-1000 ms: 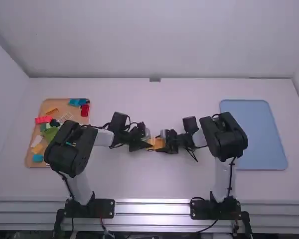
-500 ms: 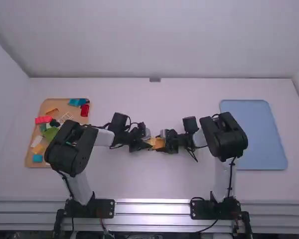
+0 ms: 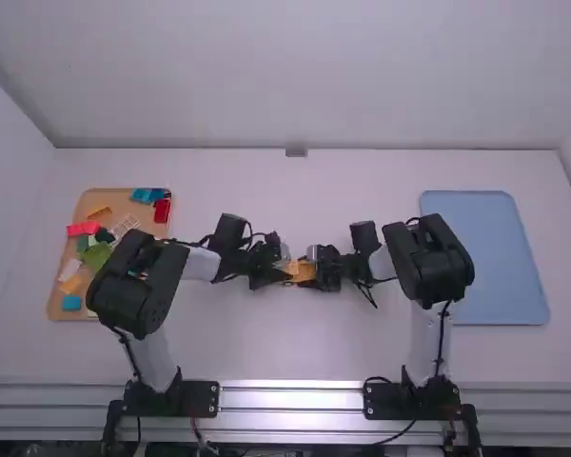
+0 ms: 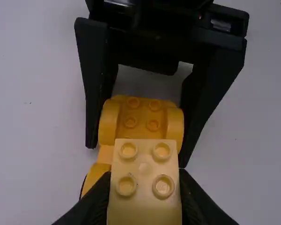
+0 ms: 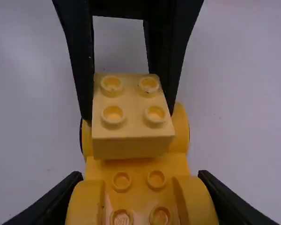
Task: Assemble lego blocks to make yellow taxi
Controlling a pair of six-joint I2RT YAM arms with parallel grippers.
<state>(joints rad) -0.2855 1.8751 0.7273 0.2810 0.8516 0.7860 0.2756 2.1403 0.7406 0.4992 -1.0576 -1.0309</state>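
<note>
In the high view my left gripper [image 3: 284, 273] and right gripper [image 3: 316, 272] face each other mid-table, with the yellow car base [image 3: 303, 272] between them. My left gripper [image 4: 144, 190] is shut on a pale yellow 2x2 block [image 4: 144, 161], studs facing up. The block covers part of the base [image 4: 143, 116] near its left-arm end. My right gripper [image 5: 140, 182] grips the base [image 5: 139, 176] across its rounded fenders. In the right wrist view the pale block [image 5: 131, 112] appears over the base's far end; whether its underside is fully seated cannot be told.
A wooden tray [image 3: 61, 307] of loose coloured pieces, including a red block [image 3: 162, 210] and a blue block [image 3: 71, 303], lies at the left, partly behind the left arm. A blue tray [image 3: 495, 257] lies at the right.
My left gripper has shifted very slightly to the right, toward the right gripper. The right arm has stayed practically still, and both grips look unchanged.
</note>
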